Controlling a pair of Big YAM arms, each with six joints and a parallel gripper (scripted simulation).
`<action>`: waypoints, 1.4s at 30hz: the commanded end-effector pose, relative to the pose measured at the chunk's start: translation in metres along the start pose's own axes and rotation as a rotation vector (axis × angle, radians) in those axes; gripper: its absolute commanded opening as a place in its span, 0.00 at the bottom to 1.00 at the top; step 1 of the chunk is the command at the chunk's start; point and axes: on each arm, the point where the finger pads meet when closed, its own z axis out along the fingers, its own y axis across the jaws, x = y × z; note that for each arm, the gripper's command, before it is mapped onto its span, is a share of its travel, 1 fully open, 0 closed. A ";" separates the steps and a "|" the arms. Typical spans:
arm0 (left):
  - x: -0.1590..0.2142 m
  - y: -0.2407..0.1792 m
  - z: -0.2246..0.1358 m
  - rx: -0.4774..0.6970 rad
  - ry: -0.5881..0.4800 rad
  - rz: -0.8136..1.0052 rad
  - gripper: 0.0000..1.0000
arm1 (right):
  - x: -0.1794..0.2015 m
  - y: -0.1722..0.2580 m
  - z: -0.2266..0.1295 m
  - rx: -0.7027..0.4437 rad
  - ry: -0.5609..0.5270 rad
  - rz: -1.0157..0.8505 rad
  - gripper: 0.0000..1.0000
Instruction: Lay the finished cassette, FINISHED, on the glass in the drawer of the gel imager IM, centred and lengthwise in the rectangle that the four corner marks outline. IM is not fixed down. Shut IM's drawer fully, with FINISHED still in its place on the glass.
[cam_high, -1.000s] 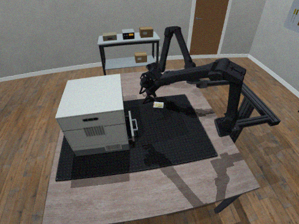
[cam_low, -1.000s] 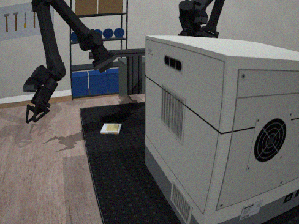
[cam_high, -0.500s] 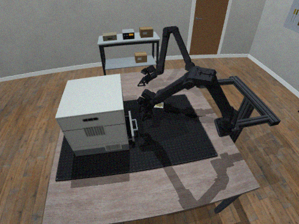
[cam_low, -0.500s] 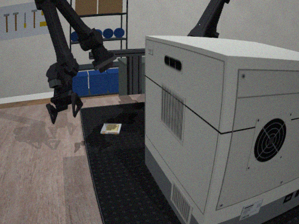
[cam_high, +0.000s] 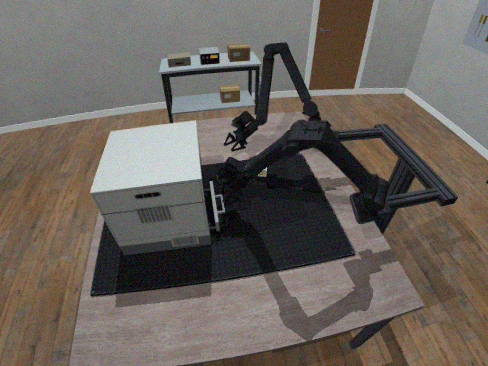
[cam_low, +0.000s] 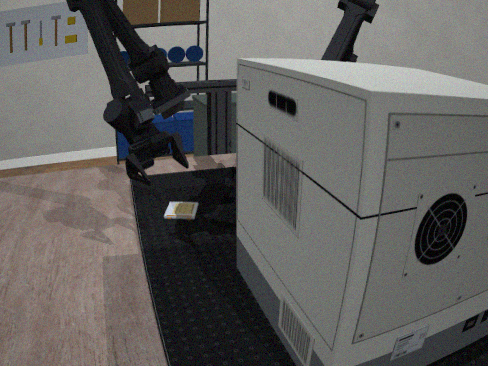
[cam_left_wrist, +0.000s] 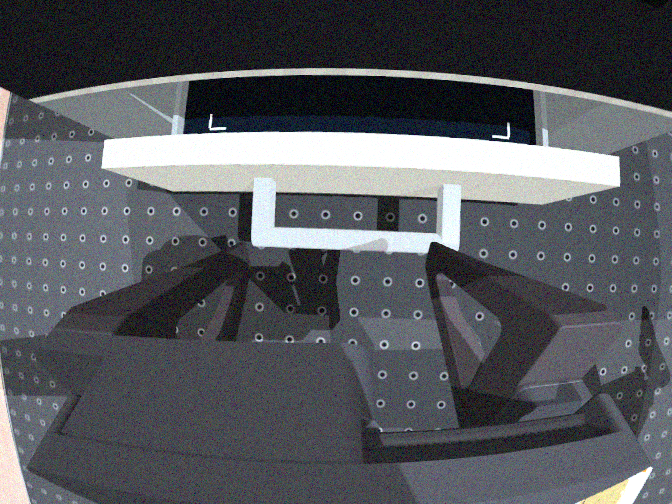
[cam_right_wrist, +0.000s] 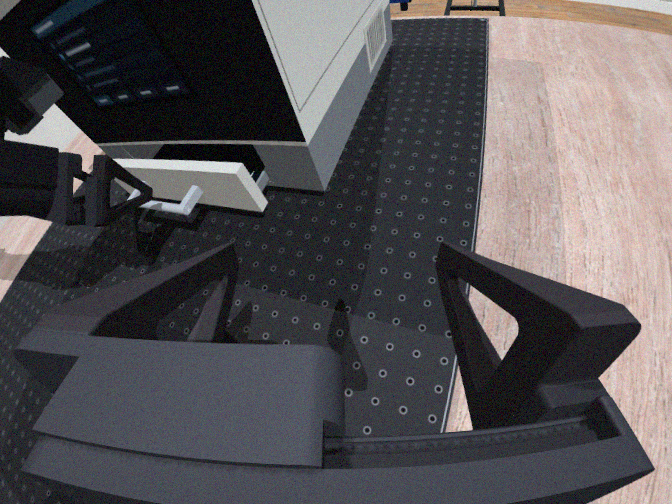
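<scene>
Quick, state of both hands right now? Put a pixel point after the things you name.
Left hand (cam_left_wrist: 339, 252): open, nothing held, beside the white U-shaped drawer handle (cam_left_wrist: 355, 238) (cam_right_wrist: 187, 200).
Right hand (cam_right_wrist: 336, 252): open, nothing held.

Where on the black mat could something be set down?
Open patches: the mat between the drawer front and its far corner; alongside the imager's vented side. Crowded: around the drawer handle, by the left gripper.
</scene>
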 end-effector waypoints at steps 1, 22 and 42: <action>-0.014 -0.016 0.005 0.032 -0.063 0.283 0.55 | -0.009 0.075 0.010 -0.235 -0.030 -0.230 1.00; -0.022 -0.007 0.002 0.020 -0.168 0.954 0.35 | -0.042 0.142 -0.001 -0.486 -0.194 -0.353 1.00; 0.015 -0.014 0.007 -0.065 -0.214 1.572 0.35 | 0.026 0.109 0.027 -0.306 0.211 0.052 1.00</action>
